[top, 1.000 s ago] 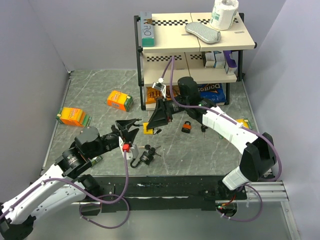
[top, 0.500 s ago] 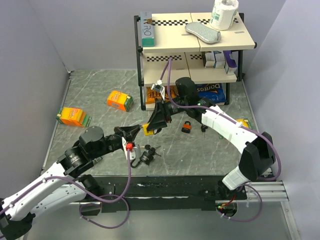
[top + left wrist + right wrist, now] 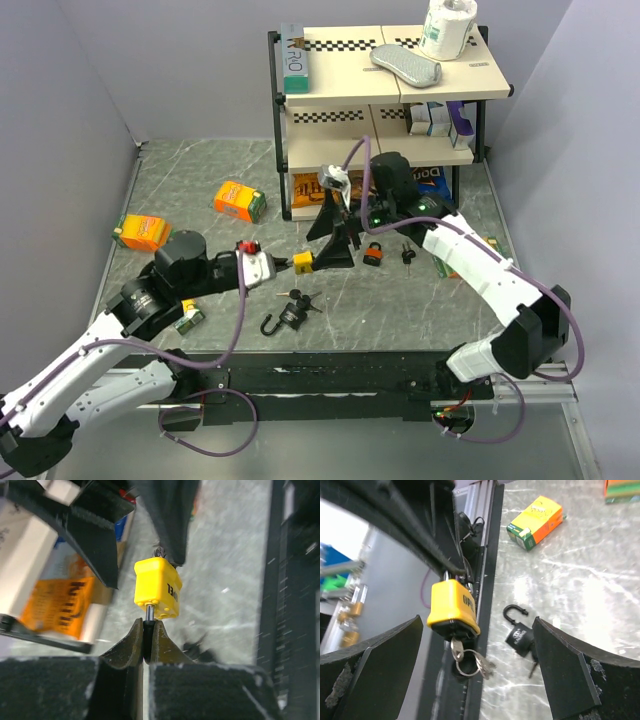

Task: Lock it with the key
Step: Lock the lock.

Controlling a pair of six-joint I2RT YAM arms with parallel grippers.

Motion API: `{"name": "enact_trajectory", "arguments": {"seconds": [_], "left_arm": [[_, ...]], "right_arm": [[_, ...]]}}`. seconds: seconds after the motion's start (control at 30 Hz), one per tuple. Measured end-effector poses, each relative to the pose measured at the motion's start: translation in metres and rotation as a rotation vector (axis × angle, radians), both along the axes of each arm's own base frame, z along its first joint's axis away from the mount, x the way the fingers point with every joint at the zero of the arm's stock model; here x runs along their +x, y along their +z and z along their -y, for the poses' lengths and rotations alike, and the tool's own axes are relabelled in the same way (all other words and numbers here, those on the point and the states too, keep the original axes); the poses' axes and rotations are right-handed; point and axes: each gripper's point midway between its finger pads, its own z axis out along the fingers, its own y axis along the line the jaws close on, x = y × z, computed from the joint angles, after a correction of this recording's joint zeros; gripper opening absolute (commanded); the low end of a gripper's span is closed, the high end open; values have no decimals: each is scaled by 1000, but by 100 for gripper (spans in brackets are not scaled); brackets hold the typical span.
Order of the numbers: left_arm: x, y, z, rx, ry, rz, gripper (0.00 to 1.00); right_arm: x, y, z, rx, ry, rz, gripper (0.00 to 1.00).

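Left wrist view shows our left claw (image 3: 148, 623) pinching the yellow padlock (image 3: 156, 587) by its thin stem, hanging inside our spread right claw (image 3: 477, 625); we fear turning its keys (image 3: 467, 662) could twist it loose.

Even, bright light fills the top view, leaving soft shadows on the table (image 3: 200, 190) around the yellow padlock (image 3: 303, 261). From the left wrist, boxes (image 3: 60, 600) left of the padlock blur; from the right wrist, glare streaks the table right of it.
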Motion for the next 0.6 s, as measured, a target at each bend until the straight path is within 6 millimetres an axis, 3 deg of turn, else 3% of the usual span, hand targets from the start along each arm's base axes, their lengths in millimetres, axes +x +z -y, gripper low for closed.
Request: {"name": "enact_trajectory", "arguments": {"seconds": [0.27,0.6], "left_arm": [[-11,11,7,-125,-21,-266,1],[-12,20,13,-215,-33,-427,1]], "right_arm": [[-17,22,9,60,49,146,95],[-43,9,6,29,139,167,87]]}}
